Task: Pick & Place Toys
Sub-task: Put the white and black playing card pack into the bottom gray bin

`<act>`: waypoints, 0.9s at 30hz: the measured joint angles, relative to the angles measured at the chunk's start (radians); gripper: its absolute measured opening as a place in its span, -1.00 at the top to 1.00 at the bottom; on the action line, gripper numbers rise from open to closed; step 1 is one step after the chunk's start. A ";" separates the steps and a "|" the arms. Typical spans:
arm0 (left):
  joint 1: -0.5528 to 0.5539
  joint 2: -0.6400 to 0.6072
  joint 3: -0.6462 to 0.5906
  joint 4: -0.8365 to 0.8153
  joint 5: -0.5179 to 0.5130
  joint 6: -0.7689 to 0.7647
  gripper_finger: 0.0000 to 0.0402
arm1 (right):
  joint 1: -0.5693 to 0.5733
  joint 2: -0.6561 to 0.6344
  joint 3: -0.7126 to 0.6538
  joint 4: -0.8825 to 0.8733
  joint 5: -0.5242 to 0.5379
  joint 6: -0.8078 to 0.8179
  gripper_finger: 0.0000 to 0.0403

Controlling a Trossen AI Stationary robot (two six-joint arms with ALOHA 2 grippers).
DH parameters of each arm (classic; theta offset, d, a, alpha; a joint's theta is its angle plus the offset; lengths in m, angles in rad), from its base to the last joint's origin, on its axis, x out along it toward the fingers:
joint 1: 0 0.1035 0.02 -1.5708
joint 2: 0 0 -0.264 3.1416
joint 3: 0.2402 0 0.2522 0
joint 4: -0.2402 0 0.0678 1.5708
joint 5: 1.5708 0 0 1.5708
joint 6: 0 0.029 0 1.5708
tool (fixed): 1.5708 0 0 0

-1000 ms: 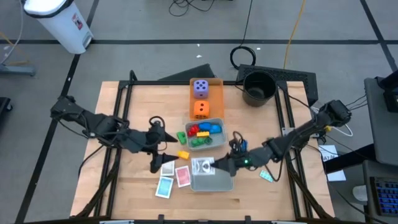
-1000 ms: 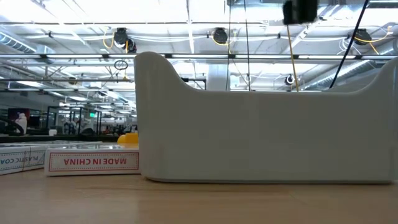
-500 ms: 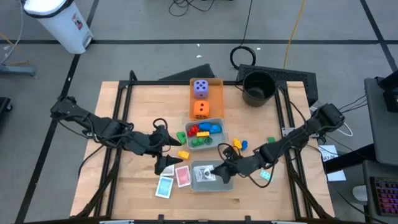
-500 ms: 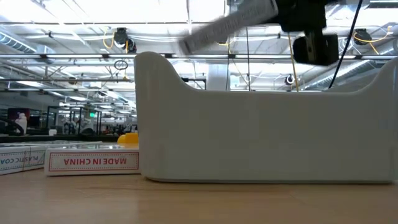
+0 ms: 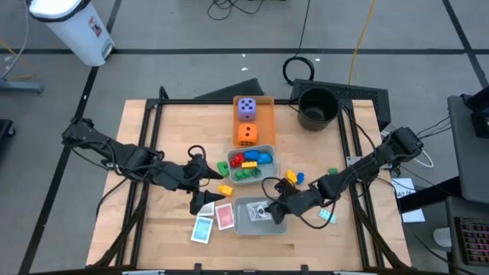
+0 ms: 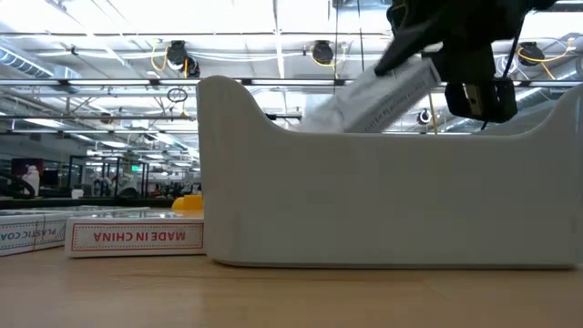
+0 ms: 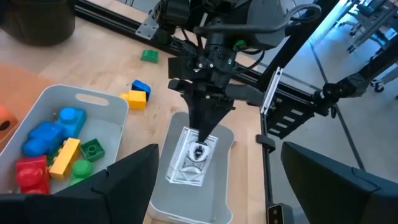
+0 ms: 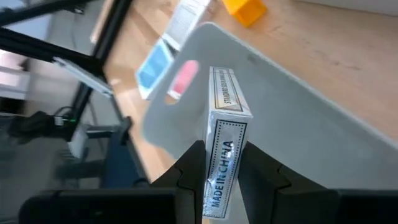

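Over the near grey tray (image 5: 258,218) in the high view, I have the right gripper (image 5: 273,212) with the white card box (image 5: 257,212) reaching out ahead of its jaws, above the tray floor. The left gripper (image 5: 200,200) waits well apart, above the pink card box (image 5: 224,216) and the teal card box (image 5: 202,229), which lie on the bench (image 5: 168,229) just beside the tray.

In the low view, the white box (image 6: 383,96) hangs tilted from the dark jaws, its lower end dipping behind the tray wall (image 6: 383,200).

From the left wrist view, my left jaws stand spread wide and empty; beyond them the right jaws pinch the box (image 7: 191,157) at its upper end, with the brick tray (image 7: 93,106) off to one side.

In the right wrist view, the jaws are clenched on the box's (image 8: 222,149) broad faces near one end. I judge it light, stiff and slick-faced cardboard: an end grip lets it swing, so holding it across the two broad faces near the middle seems safer, with gentle pressure to avoid crushing.
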 joint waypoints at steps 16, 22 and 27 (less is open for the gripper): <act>0.032 0.000 0.000 -0.027 -0.004 0.024 -0.69 | -0.057 -0.104 0.128 -0.300 -0.104 -0.331 0.69; 0.059 0.001 0.000 -0.025 -0.003 0.050 -0.69 | -0.110 -0.098 0.311 -0.581 -0.188 -0.605 0.69; 0.084 0.001 0.000 -0.024 0.008 0.053 -0.69 | -0.155 -0.062 0.400 -0.650 -0.266 -0.779 0.69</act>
